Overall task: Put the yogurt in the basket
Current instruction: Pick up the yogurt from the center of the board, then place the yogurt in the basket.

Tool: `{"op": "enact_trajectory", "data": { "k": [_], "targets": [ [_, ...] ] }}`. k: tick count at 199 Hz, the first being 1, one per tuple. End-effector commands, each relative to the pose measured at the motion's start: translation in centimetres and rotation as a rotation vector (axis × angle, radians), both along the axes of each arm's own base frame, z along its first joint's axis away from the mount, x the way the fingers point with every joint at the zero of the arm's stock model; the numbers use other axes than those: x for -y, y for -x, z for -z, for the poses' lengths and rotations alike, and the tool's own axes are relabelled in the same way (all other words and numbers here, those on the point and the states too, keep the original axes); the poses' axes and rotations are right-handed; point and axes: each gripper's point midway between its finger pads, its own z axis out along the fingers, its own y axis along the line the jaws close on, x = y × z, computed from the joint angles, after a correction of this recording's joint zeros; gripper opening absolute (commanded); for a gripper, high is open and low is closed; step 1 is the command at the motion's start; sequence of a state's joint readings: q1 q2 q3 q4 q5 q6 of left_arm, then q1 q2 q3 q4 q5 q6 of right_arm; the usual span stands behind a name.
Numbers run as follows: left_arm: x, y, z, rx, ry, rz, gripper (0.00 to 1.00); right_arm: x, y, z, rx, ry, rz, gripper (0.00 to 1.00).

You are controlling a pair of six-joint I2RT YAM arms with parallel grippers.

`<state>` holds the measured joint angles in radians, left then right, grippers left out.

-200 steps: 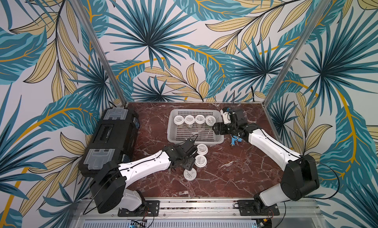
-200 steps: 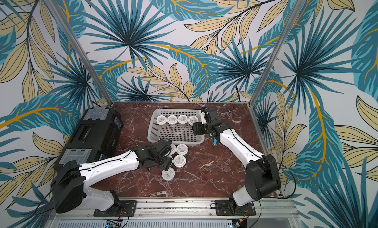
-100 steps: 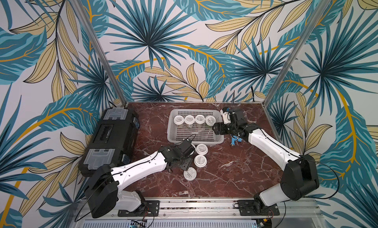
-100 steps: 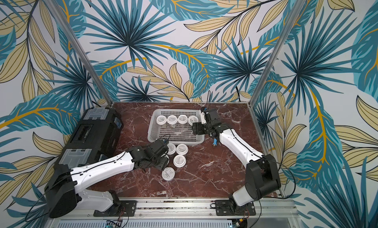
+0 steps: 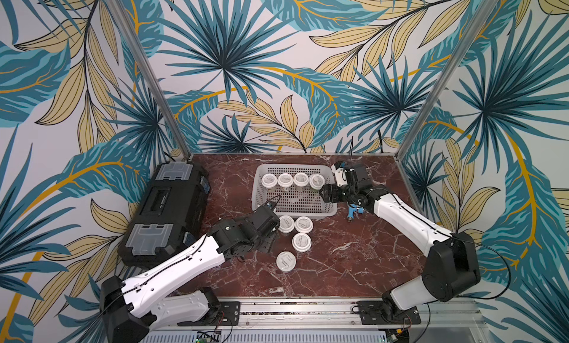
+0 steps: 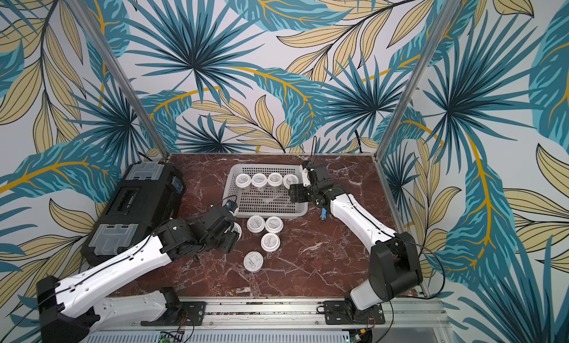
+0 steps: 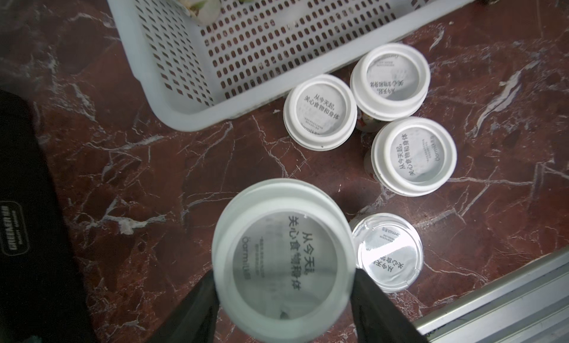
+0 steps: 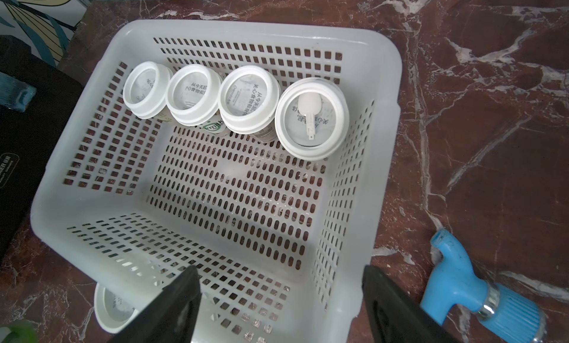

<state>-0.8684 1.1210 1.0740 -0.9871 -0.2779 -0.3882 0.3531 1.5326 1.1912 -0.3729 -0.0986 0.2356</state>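
Yogurt jar (image 7: 283, 255) sits clamped in the left claw (image 7: 281, 280), so next it needs lifting into the basket (image 7: 243, 109) just ahead, while the right claw (image 8: 278, 280) hangs with fingers apart.

A dark red marble tabletop (image 5: 354, 264) with white veins fills the lower middle of both top views. At its left edge lies a black toolbox (image 5: 166, 212) with clear lid compartments. A white perforated basket (image 5: 292, 166) stands on the slab at upper centre. Just below the basket's lower rim, two yogurt jars (image 5: 304, 225) stand upright side by side, close together. A third (image 5: 301, 242) stands just below them, and a fourth (image 5: 286, 261) lower still, a little apart. Right of the basket, near its lower right corner, lies a small blue spray nozzle (image 5: 352, 213)
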Motion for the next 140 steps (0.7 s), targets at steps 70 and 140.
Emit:
{"op": "enact_trajectory", "data": {
  "k": [70,140],
  "targets": [
    [1.9,-8.2,-8.0,0.179,0.078,0.016,0.67,0.6,0.3,-0.9,0.027,0.009,0.013,0.86],
    [2.6,-14.8,-5.3,0.133,0.088,-0.003,0.67,1.9,1.1,-3.8,0.158,-0.005,0.06,0.87]
  ]
}}
